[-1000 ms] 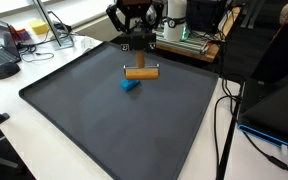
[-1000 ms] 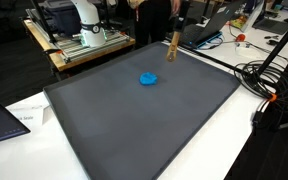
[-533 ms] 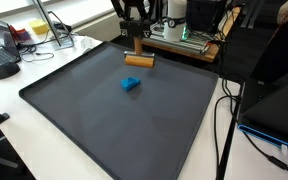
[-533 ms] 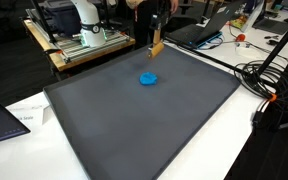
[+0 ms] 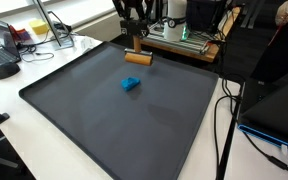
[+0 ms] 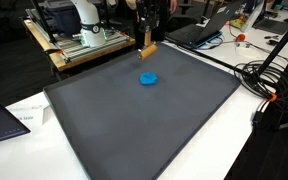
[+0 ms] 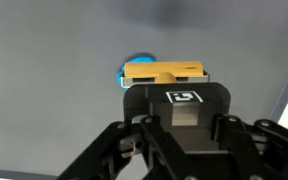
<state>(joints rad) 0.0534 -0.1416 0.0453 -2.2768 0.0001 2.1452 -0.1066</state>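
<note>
Mat first: a big dark mat (image 5: pixel 114 125) covered most of the counter (image 5: pixel 14 100). The gripper (image 5: pixel 137 48) was clamped tight on a wooden roller (image 5: pixel 139 60), which hung crosswise in the air over the mat's far edge, clear of the surface. For a carry like that I'd say squeeze firm and hold the wrist level, since the roller hung below the jaws by its handle and could twist. It looked tan-orange, short, bar-shaped and smooth. A small blue piece (image 5: pixel 131 84) lay on the mat nearby, peeking out behind the roller in the wrist view.
</note>
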